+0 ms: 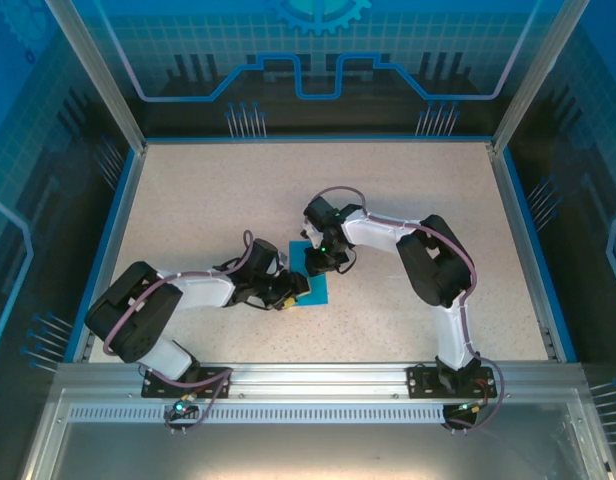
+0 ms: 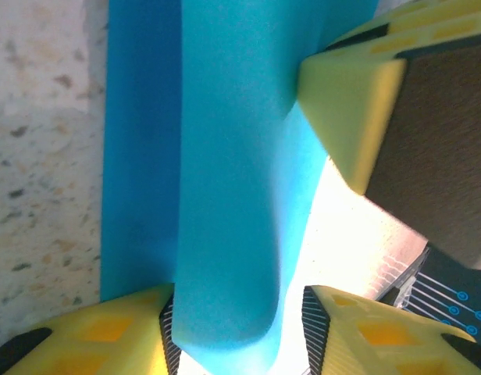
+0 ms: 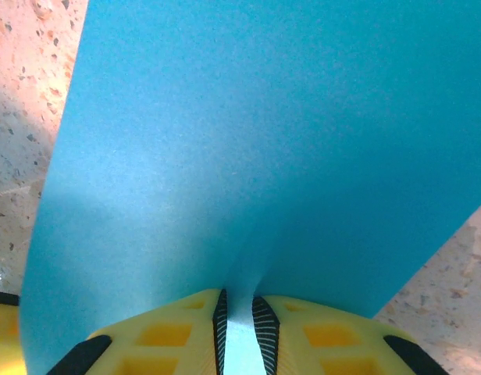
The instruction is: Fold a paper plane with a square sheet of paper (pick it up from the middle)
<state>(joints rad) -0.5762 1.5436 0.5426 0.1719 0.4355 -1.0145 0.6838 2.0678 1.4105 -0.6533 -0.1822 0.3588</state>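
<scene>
1. Here's the square sheet of paper, lying close to the middle of the table, a shade toward the near edge, with both arms crowded right over it
2. The right gripper is pressed together on a thin raised ridge of the sheet: its ribbed pads meet with only paper between them, and the rest of the sheet fans out wide beyond the tips
3. The left gripper is spread, with a rounded hump of paper sitting in the gap and brushing the pad on the left of its view; there's bright open space on the other side, so nothing is clamped there
4. From above, the sheet lies between the two tools: the left arm reaches in from the table's left side, the right arm from the far right, and their tips are just beside each other
5. Now the relation that counts: the hump's long axis runs straight away from the left jaws, in line with that arm's reach, and one of the right gripper's fingers stands just to one side of it, farther along
6. My read is that the left gripper is the nearer tool to the free hump, and since it faces along the hump it could squeeze across it with no turning
7. No dart shape shows, so this looks like an early stage, and the thin paper could slide out sideways if the left jaws close off-centre
</scene>
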